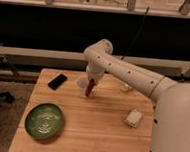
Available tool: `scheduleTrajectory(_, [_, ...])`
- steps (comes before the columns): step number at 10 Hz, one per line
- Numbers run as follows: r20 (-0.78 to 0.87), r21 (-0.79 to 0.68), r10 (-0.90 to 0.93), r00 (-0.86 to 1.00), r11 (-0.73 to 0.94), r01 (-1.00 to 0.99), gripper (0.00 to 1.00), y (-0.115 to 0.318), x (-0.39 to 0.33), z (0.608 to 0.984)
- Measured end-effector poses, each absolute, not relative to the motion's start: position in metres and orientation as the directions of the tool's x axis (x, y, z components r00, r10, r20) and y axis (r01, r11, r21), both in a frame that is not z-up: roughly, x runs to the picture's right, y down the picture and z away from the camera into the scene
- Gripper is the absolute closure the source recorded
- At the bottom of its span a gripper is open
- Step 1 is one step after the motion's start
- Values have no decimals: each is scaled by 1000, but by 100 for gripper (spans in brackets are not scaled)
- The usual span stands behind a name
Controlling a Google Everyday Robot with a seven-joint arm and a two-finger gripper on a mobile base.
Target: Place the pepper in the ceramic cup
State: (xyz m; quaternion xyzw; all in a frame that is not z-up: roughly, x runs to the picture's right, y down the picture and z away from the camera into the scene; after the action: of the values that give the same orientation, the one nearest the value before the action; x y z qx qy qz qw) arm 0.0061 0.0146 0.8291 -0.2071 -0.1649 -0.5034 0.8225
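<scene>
The dark red pepper (89,88) hangs upright from my gripper (91,81), which is shut on its upper end. The ceramic cup (81,85), small and pale, stands on the wooden table (98,133) near its back edge, just left of the pepper. The pepper's lower end is level with the cup's right side, touching or almost touching it. My white arm comes in from the right and bends down over the cup.
A black phone (57,81) lies at the back left of the table. A green bowl (45,120) sits at the front left. A white rectangular block (133,117) lies at the right. A small pale object (125,87) sits at the back right.
</scene>
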Motion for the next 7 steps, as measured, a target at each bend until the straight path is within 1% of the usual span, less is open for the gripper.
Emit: scheduleTrajectory(7, [470,-143,-778,416,398,906,100,-1,-5,835])
